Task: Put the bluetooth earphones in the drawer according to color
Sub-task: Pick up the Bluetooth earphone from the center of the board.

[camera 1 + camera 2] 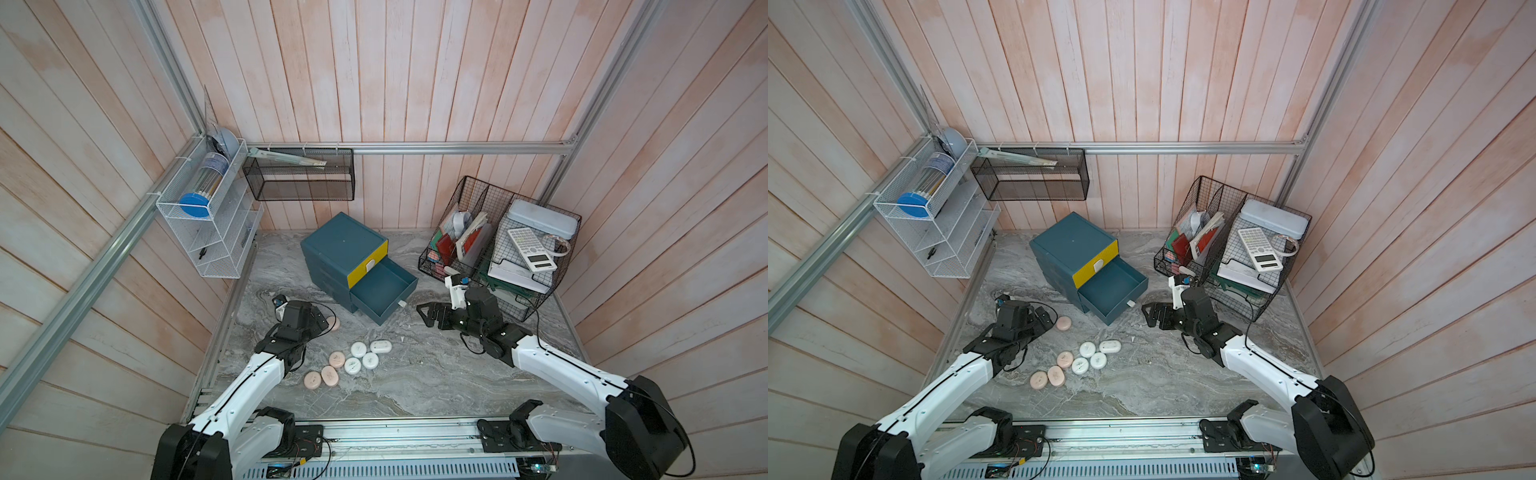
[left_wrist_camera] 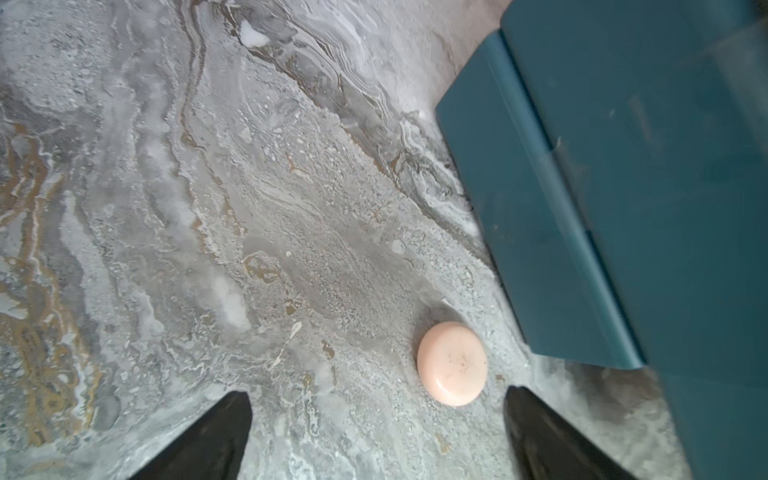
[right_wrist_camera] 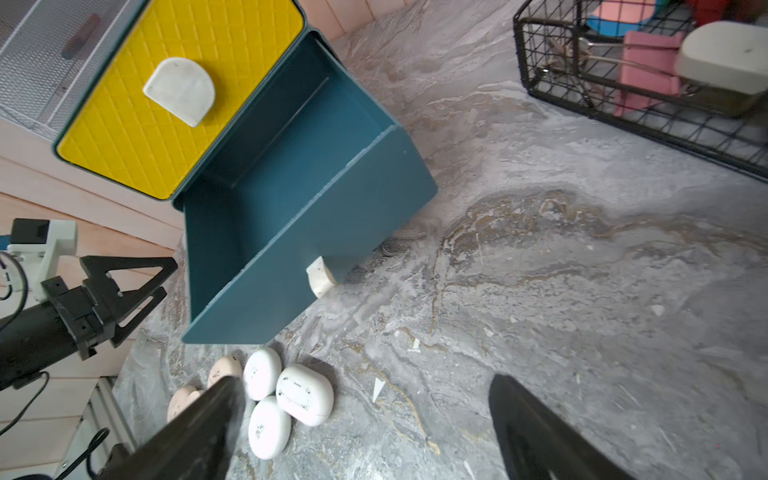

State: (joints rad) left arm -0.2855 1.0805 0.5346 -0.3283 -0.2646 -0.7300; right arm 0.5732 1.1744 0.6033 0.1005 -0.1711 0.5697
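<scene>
bluetooth earphones (image 1: 353,363), pink and white, cluster at lower centre in both top views, below the open drawer (image 1: 382,291). left gripper (image 2: 378,399) is spread wide and empty, one pink case (image 2: 452,363) just ahead of it; right gripper (image 3: 365,380) also gapes wide, grasping nothing.

The grey marbled bench (image 1: 415,374) holds a teal drawer box (image 1: 340,245), a black wire basket (image 1: 478,193) and little round things: four white cases (image 1: 358,349) bunched together, three pink cases (image 1: 331,374) beside them, and one pink case (image 1: 333,323) alone near the box.
</scene>
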